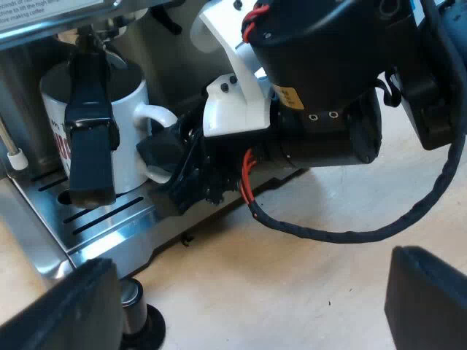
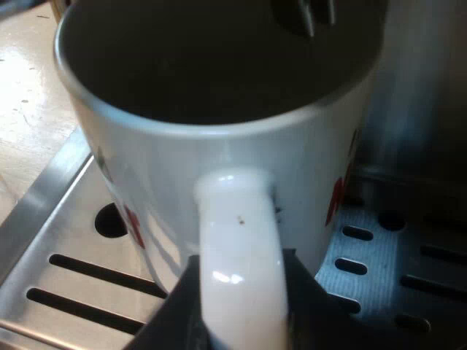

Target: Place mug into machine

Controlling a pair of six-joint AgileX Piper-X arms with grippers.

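**Left wrist view.** The left gripper (image 1: 246,310) hangs over the pale, wood-toned worktop (image 1: 306,270). Its fingers (image 1: 427,299) are spread wide with nothing between them. Beyond them the worktop meets the espresso machine (image 1: 22,95), whose slotted steel drip tray (image 1: 109,222) catches a bright streak of light along its edge. The white mug (image 1: 128,109), printed in red, stands on that tray under the machine's front. Its loop handle (image 1: 157,117) is turned out toward the worktop. A dark holder handle (image 1: 89,138) juts out in front of the mug and hides part of it. The right gripper (image 1: 164,157) is at the loop handle, its black arm reaching in above the worktop. A strip of printed label (image 1: 51,11) shows on the machine above the mug.

**Right wrist view.** The mug is close ahead, its dark inside open upward beneath a dark spout (image 2: 306,18). The right gripper's fingers press against both sides of the loop handle, gripping it. The mug's base appears to rest on the tray, among long slots and round holes. Behind it rises the machine's brushed steel wall (image 2: 416,95). Past the tray's edge lies a patch of the pale worktop, flecked with small dark specks.
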